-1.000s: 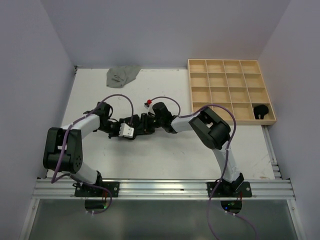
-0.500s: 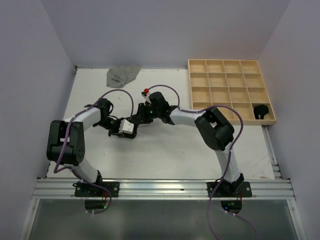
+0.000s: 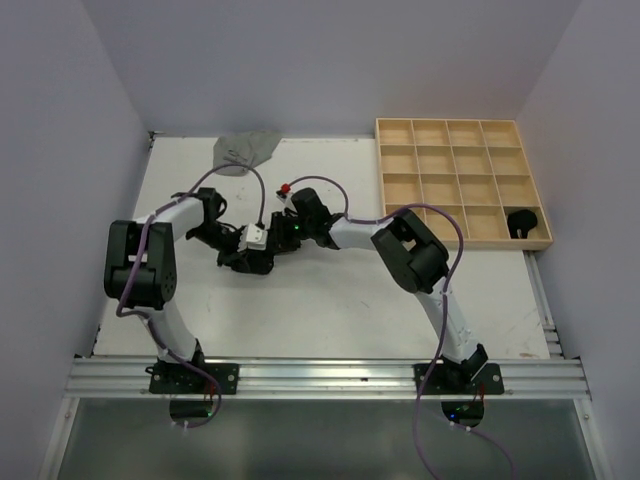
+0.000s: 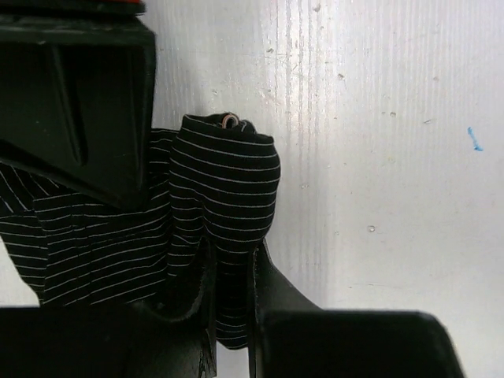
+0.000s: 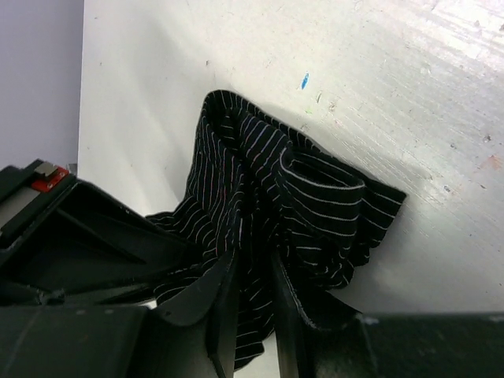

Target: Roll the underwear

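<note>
A black underwear with thin white stripes lies bunched on the white table, held between both grippers. It shows as a dark bundle in the top view. My left gripper is shut on one folded edge of it, also seen in the top view. My right gripper is shut on the other side of the same cloth, close beside the left one. A plain grey underwear lies crumpled at the table's far edge. A rolled black underwear sits in the tray's near right compartment.
The wooden grid tray stands at the back right, its other compartments showing bare wood. Purple walls close in the table on the left, back and right. The two arms cross the table's middle, their cables looping above them.
The right gripper has moved slightly left and a little farther away with the striped underwear between both grippers. The right arm has stretched further left; the left wrist has turned.
</note>
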